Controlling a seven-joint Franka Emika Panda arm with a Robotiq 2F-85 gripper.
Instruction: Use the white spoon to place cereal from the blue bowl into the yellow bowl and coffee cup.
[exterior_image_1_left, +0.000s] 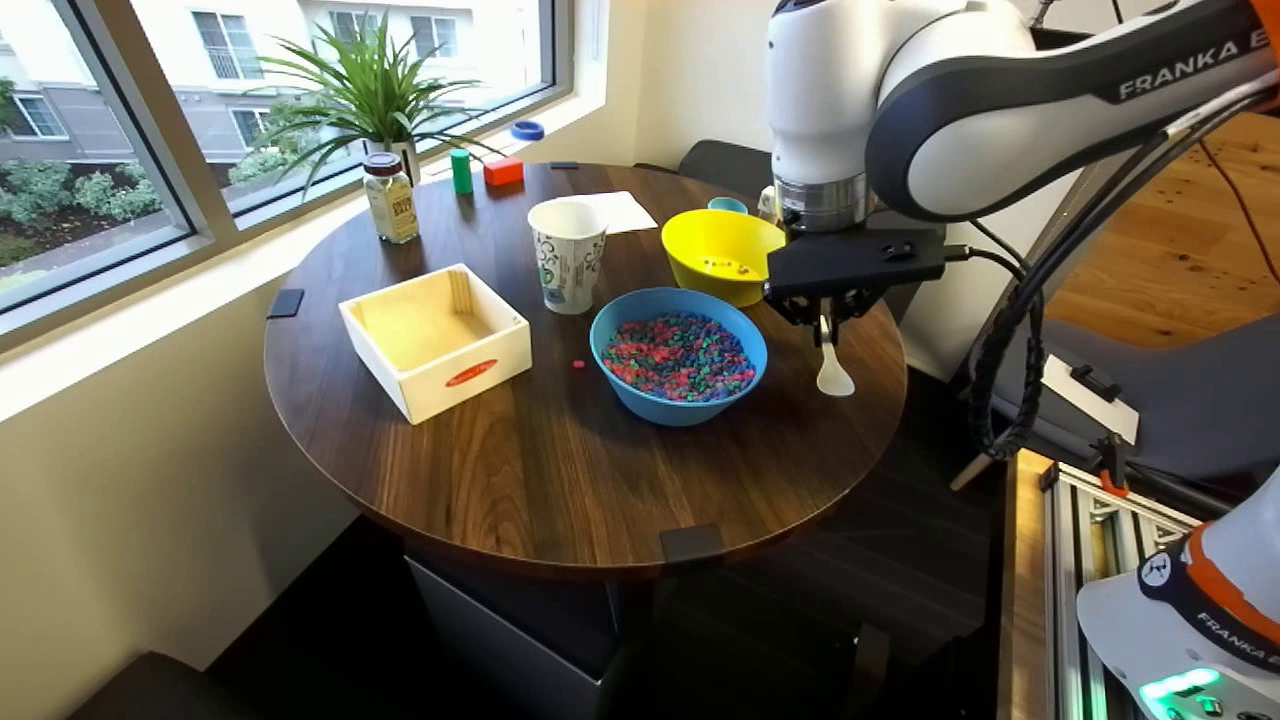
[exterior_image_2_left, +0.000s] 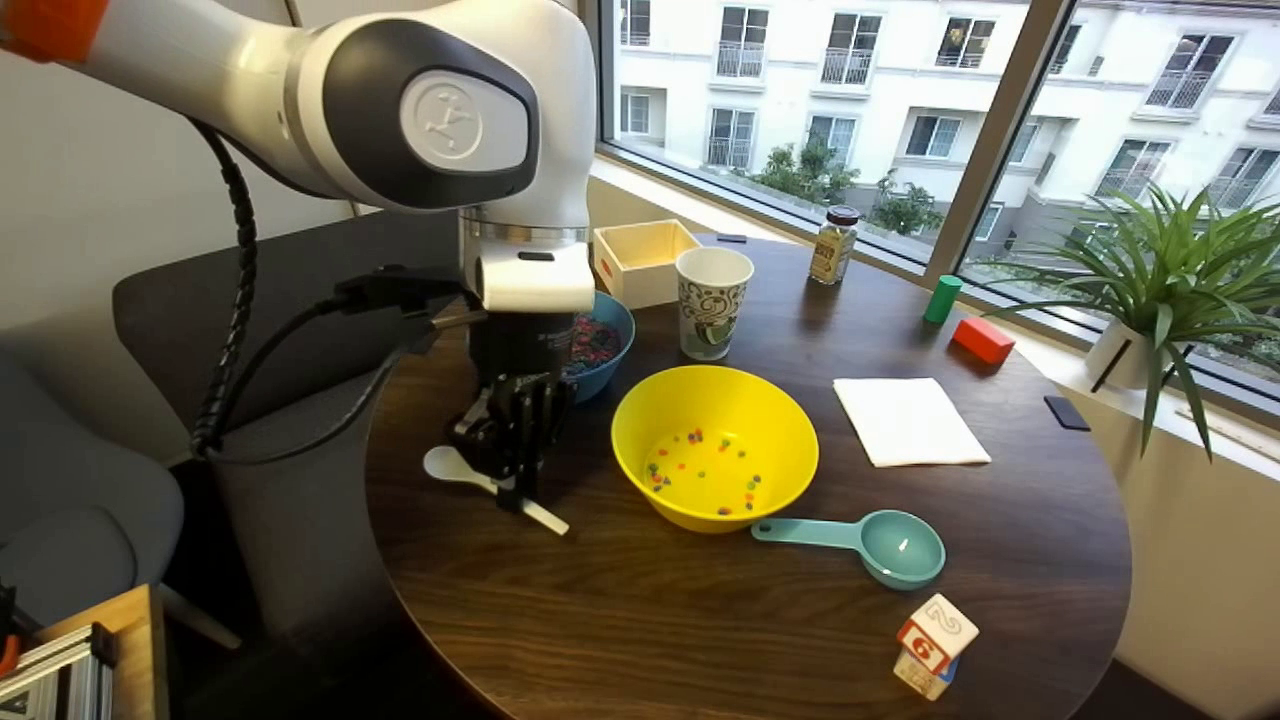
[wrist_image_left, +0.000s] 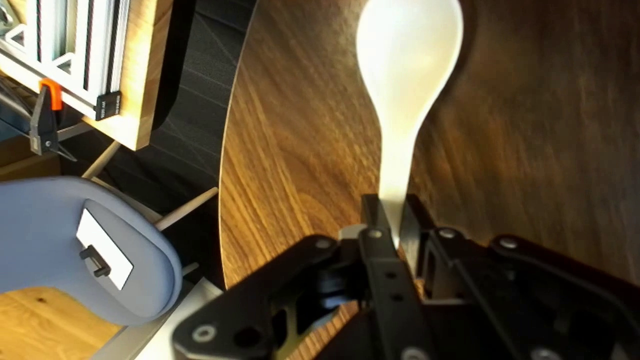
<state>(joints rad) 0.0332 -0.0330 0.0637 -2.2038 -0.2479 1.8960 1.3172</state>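
I've got the gripper (wrist_image_left: 394, 210) pinching the white spoon (wrist_image_left: 409, 55) by its handle over the table (exterior_image_1_left: 560, 470), near the yellow bowl (exterior_image_2_left: 715, 392), can't tell if it's touching the wood tbh. Most of the cereal (exterior_image_1_left: 680, 357) is piled in the blue bowl (exterior_image_1_left: 672, 412), the yellow bowl's just got a few bits scattered around the bottom, and the coffee cup (exterior_image_1_left: 567, 262) stands upright nearby.

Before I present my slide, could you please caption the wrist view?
Gripper clasping the white spoon, wooden tabletop and chair beyond.
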